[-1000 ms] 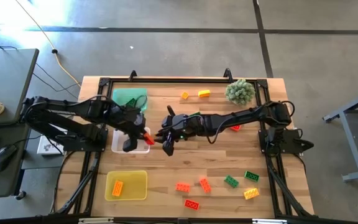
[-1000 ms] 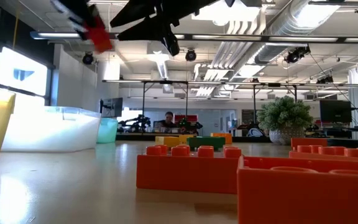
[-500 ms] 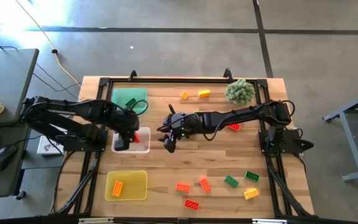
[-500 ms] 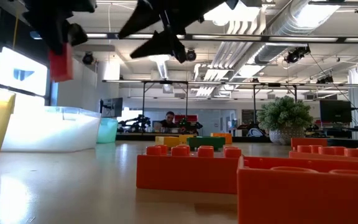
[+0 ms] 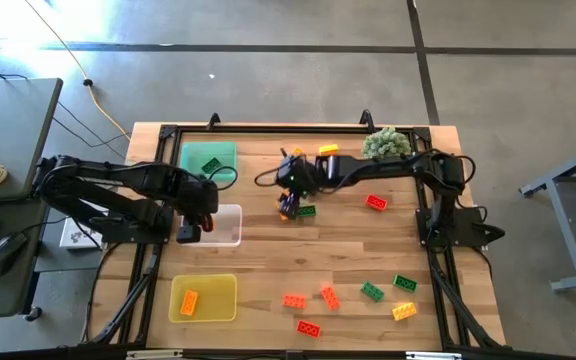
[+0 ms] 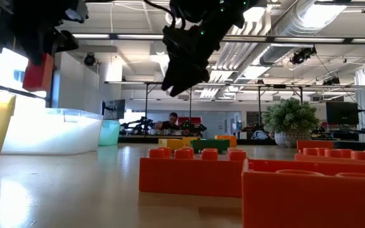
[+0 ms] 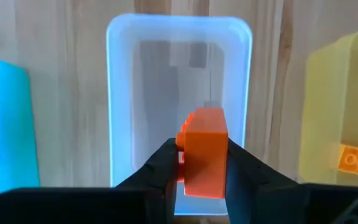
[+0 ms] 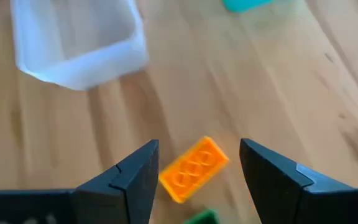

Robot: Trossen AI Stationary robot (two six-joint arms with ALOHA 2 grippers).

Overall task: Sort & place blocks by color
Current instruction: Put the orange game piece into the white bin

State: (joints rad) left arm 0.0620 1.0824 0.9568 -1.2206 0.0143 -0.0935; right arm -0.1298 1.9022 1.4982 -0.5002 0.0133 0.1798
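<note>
Left claw gripping red block over clear tray — right claw open, empty

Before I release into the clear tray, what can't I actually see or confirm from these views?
- Clear tray: its near end is hidden by the left gripper and its red block in the left wrist view.
- In the high view that block is mostly hidden under the left gripper.
- Right gripper: it covers the orange block in the high view.
- Low view: near blocks block the table behind them.
</note>
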